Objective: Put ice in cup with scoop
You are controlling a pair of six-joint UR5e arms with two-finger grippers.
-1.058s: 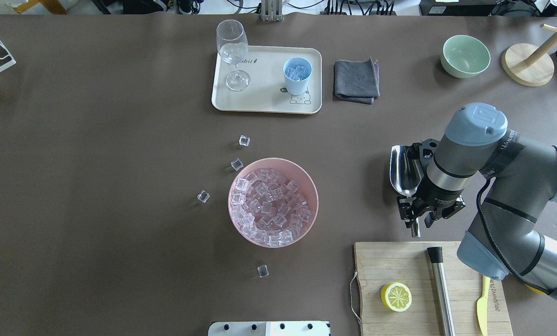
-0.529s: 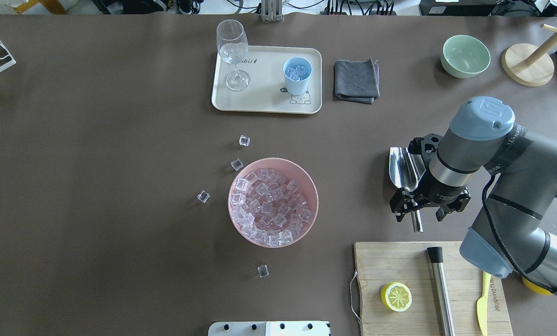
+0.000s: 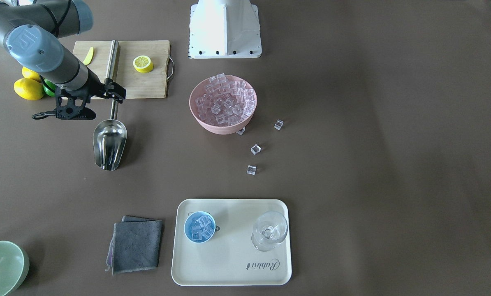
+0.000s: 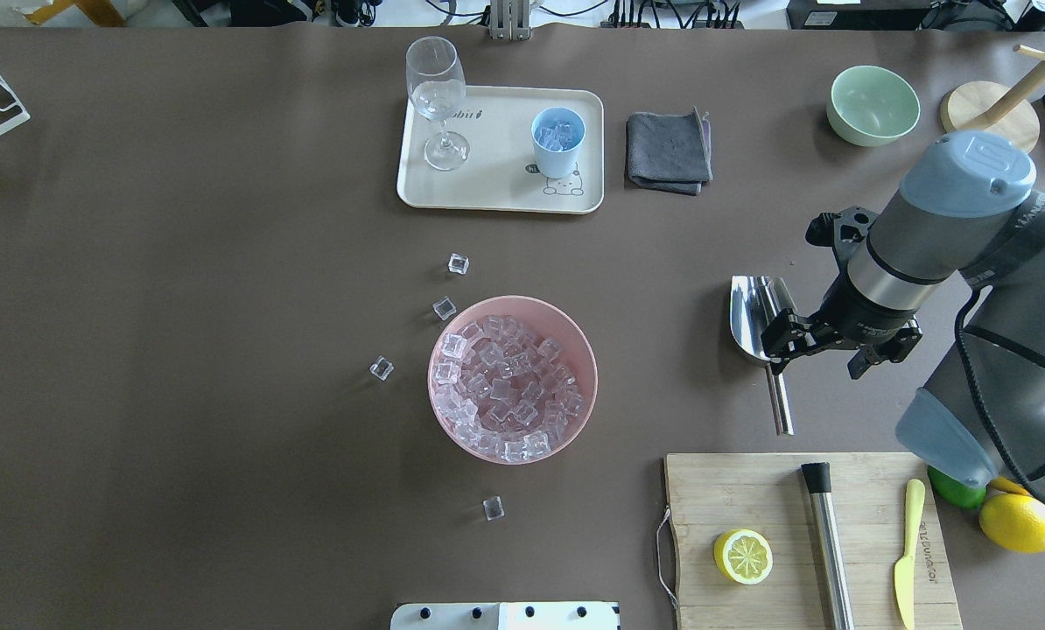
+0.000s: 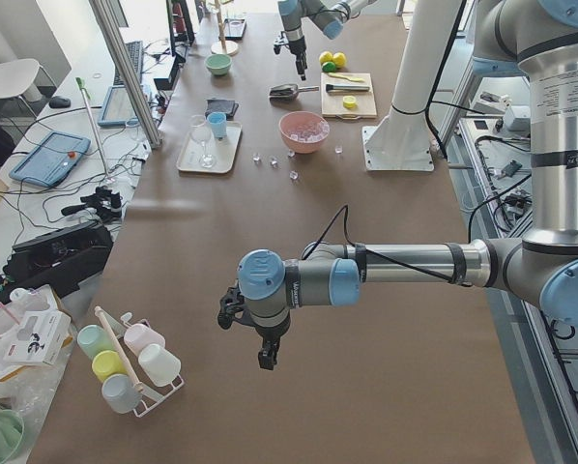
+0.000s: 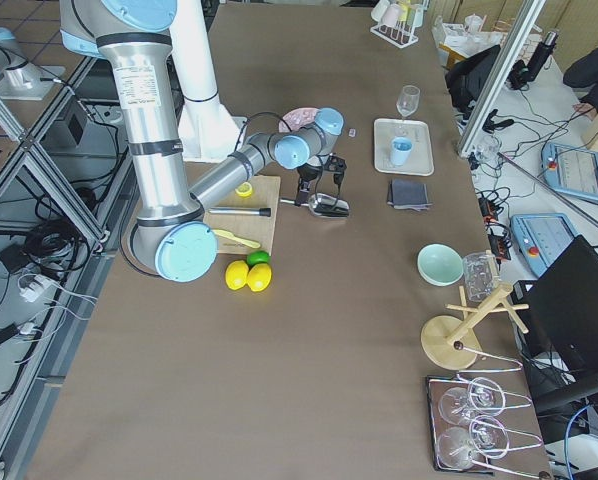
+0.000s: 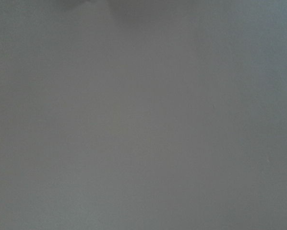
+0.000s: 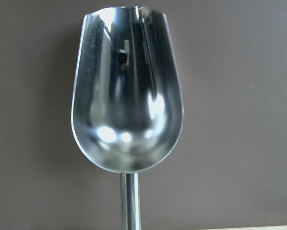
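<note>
The steel scoop (image 4: 754, 317) lies empty on the table, right of the pink bowl (image 4: 575, 332) heaped with ice (image 4: 505, 385). Its rod handle points toward the cutting board. It fills the right wrist view (image 8: 126, 96). My right gripper (image 4: 827, 347) is open and empty, raised just right of the scoop's handle; in the front view (image 3: 91, 100) it hovers beside the handle. The light-blue cup (image 4: 558, 140) stands on the cream tray (image 4: 496, 188) with several ice cubes in it. My left gripper (image 5: 265, 353) shows only in the left side view, far from everything; it is empty, but I cannot tell whether it is open or closed.
Loose ice cubes (image 4: 459, 263) lie around the bowl. A stemmed glass (image 4: 437, 87) shares the tray. A grey cloth (image 4: 668, 150), a green bowl (image 4: 873, 105), a cutting board (image 4: 715, 490) with a lemon half, a steel cylinder (image 4: 824, 534) and a yellow knife stand near.
My right gripper opened off the scoop's handle, rose and moved to the right and away from the board. The scoop stays flat on the table.
</note>
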